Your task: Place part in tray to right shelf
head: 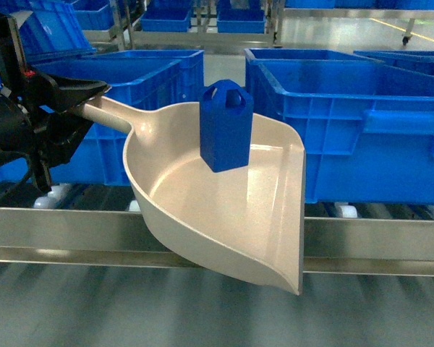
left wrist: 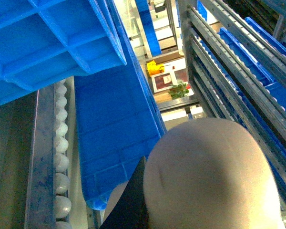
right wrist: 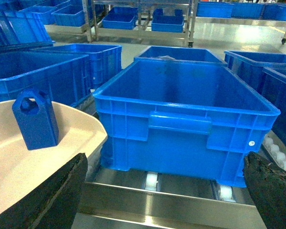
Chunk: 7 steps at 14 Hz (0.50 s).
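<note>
You're carrying the tray (head: 224, 224) by its handle, clenched in your left gripper (head: 54, 97), and keeping it level over the right shelf (head: 58, 231)'s front rail so the part (head: 226, 126) is standing upright near the tray's back wall — right gripper (right wrist: 167, 195) is hanging spread, empty.

The site is a warehouse: blue crates (head: 362, 123) sit on a steel roller rack (head: 376, 242), more racks (right wrist: 138, 19) behind it.
</note>
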Motion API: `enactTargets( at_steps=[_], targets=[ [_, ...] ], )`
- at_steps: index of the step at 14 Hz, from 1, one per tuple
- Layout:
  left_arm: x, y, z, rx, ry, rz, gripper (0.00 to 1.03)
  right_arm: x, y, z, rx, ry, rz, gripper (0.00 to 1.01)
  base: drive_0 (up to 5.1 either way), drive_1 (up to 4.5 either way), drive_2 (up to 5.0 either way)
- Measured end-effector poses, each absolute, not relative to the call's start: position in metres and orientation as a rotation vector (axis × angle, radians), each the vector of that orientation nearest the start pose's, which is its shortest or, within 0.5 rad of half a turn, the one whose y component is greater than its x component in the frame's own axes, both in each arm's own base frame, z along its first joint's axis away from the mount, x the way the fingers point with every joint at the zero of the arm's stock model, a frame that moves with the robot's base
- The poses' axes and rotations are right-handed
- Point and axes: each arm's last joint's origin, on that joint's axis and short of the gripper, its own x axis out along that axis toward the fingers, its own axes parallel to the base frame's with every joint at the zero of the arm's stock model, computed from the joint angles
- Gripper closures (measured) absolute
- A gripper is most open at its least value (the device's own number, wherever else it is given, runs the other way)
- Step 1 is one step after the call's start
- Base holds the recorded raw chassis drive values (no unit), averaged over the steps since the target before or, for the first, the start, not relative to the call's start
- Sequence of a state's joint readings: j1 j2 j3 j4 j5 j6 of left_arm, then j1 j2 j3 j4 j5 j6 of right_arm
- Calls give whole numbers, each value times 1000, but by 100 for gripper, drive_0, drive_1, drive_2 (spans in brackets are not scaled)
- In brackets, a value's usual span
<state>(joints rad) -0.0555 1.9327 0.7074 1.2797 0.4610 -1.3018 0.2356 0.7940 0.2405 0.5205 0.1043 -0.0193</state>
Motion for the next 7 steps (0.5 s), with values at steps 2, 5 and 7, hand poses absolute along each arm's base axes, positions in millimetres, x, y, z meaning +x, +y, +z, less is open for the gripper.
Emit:
enactTargets(
  at_steps=[2, 5, 7],
  targets=[
    [345, -32, 145, -1260, 289, -475, 87, 167, 37, 211, -25, 31, 132, 3, 0, 0, 0],
    [345, -32, 145, -1260, 289, -475, 87, 167, 37, 211, -25, 31, 132, 3, 0, 0, 0],
    [345, -33, 144, -1269, 290, -447, 87, 167, 37, 211, -25, 31, 132, 3, 0, 0, 0]
  ],
)
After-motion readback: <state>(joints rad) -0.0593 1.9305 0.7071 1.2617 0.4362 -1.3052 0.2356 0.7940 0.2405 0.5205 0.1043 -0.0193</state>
